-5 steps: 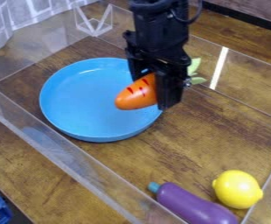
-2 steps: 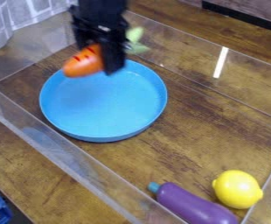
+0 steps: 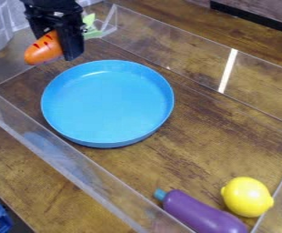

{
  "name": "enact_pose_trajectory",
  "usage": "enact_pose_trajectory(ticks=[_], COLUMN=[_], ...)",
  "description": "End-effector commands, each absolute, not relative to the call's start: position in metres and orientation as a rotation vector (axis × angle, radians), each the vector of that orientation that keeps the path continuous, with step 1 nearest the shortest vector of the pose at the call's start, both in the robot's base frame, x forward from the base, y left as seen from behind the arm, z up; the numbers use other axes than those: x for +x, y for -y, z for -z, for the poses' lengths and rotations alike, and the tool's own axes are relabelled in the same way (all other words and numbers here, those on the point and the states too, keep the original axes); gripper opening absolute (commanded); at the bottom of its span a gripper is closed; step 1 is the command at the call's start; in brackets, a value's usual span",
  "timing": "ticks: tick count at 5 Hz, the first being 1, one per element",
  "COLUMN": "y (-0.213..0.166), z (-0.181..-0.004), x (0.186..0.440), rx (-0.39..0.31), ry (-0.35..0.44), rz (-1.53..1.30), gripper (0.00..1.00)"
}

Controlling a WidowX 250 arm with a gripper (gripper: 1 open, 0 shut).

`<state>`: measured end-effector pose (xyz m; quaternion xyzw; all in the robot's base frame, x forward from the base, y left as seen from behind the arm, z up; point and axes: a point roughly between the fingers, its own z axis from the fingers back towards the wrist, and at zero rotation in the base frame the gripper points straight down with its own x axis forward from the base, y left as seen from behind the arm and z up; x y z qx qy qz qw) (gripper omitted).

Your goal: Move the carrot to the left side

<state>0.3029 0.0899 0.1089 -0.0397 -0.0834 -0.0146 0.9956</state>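
- The blue plate point(image 3: 107, 136) sits on the wooden table point(image 3: 216, 127), inside a low clear-walled enclosure point(image 3: 58, 168); every place below is given relative to this plate
- The gripper point(image 3: 53, 44) hangs above the plate's upper-left rim, outside the dish, its black body pointing down
- Its fingers are clenched on the carrot point(image 3: 40, 51), which is held in the air past the plate's upper-left edge, not resting on anything visible
- The carrot's orange body sticks out on the side away from the plate, and its pale green leaves point(image 3: 93, 25) show on the other side of the gripper, above the plate's top rim
- The plate has nothing in it
- A yellow lemon point(image 3: 246, 197) lies well apart from the plate, toward the lower right corner
- A purple eggplant point(image 3: 199, 215) lies just beside the lemon, on the lemon's plate-facing lower side
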Motion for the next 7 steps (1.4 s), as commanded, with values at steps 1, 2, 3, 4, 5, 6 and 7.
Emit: enact_pose_trajectory(ticks=[1,2,3,4,5,6,7], y=[-0.091,-0.082,-0.071,-0.078,-0.081,-0.089,-0.094], z=[-0.123,-0.115,-0.107,-0.107,-0.111,-0.115,-0.104], x=[0.313,0.316,0.320,0.329,0.336,0.343,0.348], rx=[-0.056,-0.068,-0.082,-0.077,-0.071,-0.063,-0.057], ry=[0.234,0.228,0.227,0.247,0.272,0.284,0.278], rz=[0.026,0.097,0.161,0.173,0.181,0.207,0.231], gripper=[0.00,0.00,0.00,0.00,0.00,0.00,0.00])
